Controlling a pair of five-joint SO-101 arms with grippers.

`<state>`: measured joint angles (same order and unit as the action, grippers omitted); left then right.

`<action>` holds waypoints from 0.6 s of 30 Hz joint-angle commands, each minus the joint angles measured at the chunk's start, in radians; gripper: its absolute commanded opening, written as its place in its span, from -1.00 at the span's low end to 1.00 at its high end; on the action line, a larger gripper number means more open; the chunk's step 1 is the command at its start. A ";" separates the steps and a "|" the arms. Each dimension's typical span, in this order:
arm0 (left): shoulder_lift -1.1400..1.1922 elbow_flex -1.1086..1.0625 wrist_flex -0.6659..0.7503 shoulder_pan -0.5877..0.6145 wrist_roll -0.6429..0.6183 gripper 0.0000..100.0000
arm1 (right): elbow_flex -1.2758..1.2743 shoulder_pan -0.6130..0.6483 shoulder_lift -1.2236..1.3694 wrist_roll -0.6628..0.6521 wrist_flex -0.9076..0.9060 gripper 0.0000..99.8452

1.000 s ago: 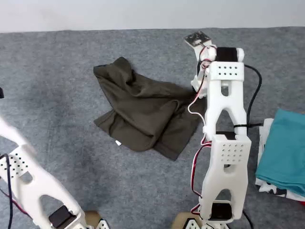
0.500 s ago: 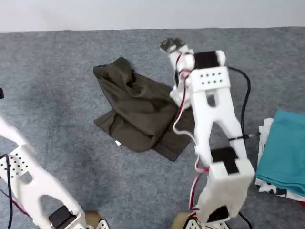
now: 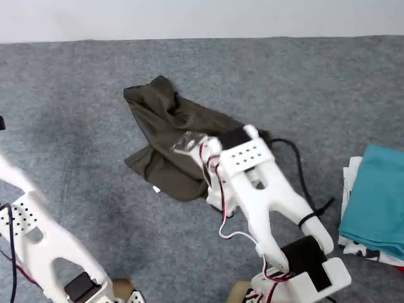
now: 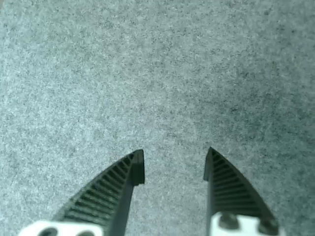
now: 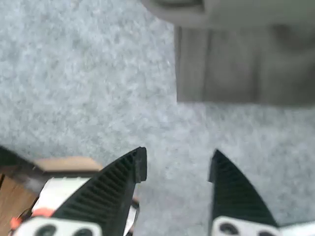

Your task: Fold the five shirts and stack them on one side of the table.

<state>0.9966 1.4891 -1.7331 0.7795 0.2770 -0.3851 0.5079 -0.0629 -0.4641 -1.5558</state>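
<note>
A crumpled dark olive shirt (image 3: pixel 165 136) lies in the middle of the grey carpeted table (image 3: pixel 76 113). The right arm (image 3: pixel 262 189) is bent over the shirt's near right part, its wrist end above the cloth. In the right wrist view my right gripper (image 5: pixel 177 164) is open with nothing between its fingers and grey carpet beyond it. My left gripper (image 4: pixel 173 160) is open too, over bare carpet. The left arm (image 3: pixel 38 243) stands at the near left corner, away from the shirt.
A stack of folded shirts with a teal one (image 3: pixel 377 196) on top sits at the right edge. The right wrist view shows a white base on wood (image 5: pixel 64 184) and the blurred olive shirt (image 5: pixel 241 54) farther off.
The right arm has swung from the far right side of the shirt towards the front and left and now hangs over the shirt. The shirt and the left arm have stayed still.
</note>
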 commanded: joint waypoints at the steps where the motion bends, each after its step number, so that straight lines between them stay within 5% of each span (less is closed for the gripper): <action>1: -0.020 0.002 -0.021 -0.008 -0.011 -0.60 | -0.064 0.042 -0.042 -0.005 0.130 -0.49; 18: -0.020 0.004 -0.021 0.023 -0.009 -0.60 | 0.107 -0.074 0.404 -0.009 0.288 -0.49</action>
<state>0.9966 1.4891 -1.7331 0.7887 0.2739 -0.3437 0.4956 0.2808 -0.4641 -1.2827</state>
